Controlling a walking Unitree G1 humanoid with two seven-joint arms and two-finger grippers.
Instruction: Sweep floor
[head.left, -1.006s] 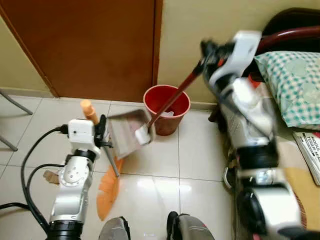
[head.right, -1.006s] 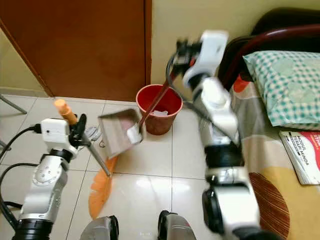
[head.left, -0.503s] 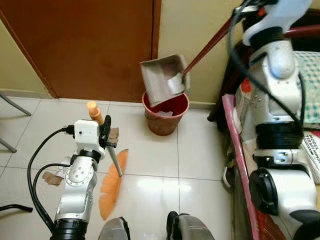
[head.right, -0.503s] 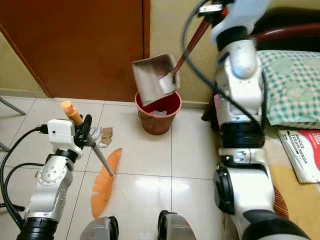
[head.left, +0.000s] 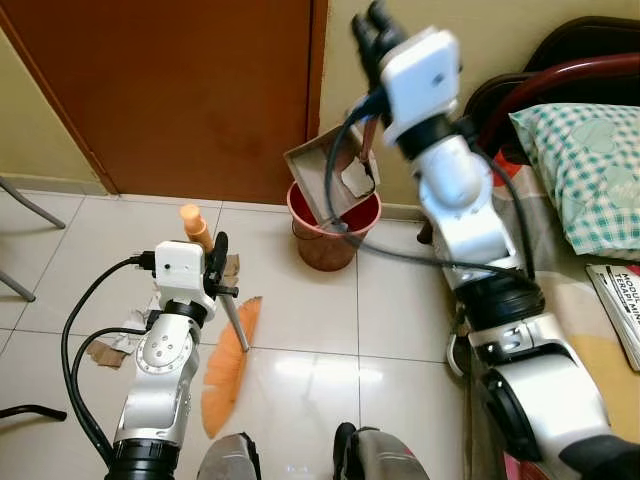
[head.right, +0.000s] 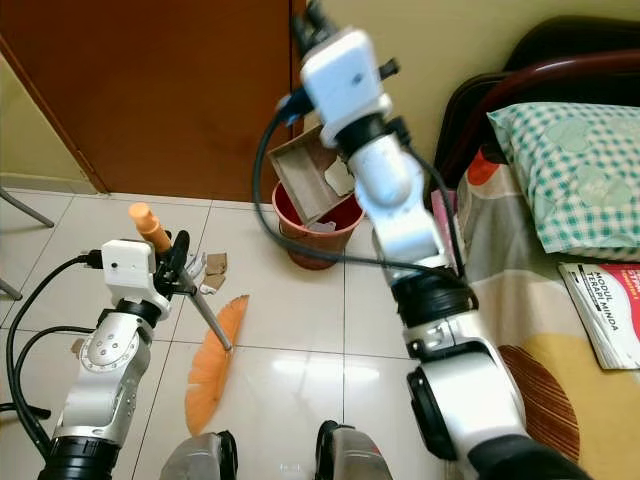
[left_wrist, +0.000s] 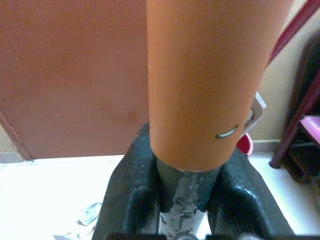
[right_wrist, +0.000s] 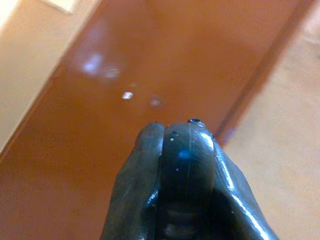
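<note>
On left side, floor: orange-bristled broom with orange-capped grey handle (head.left: 228, 345), light, stiff shaft; left gripper (head.left: 216, 268) clamped near top.
Centre: grey metal dustpan (head.left: 330, 180) tilted in red plastic bucket (head.left: 325, 245), light, rigid.
Right gripper (head.left: 370, 25): fingers together, empty.

A red-and-white booklet (head.right: 605, 315) lies on the bed well off to the right arm's outer side; its print reads 'MODUL TERAPI MINDA'.

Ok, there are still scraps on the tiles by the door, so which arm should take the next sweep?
Left. The left gripper holds the broom, whose orange bristles rest on the floor beside the paper scraps. The right gripper is up high, empty, and the dustpan rests tilted in the red bin.
</note>
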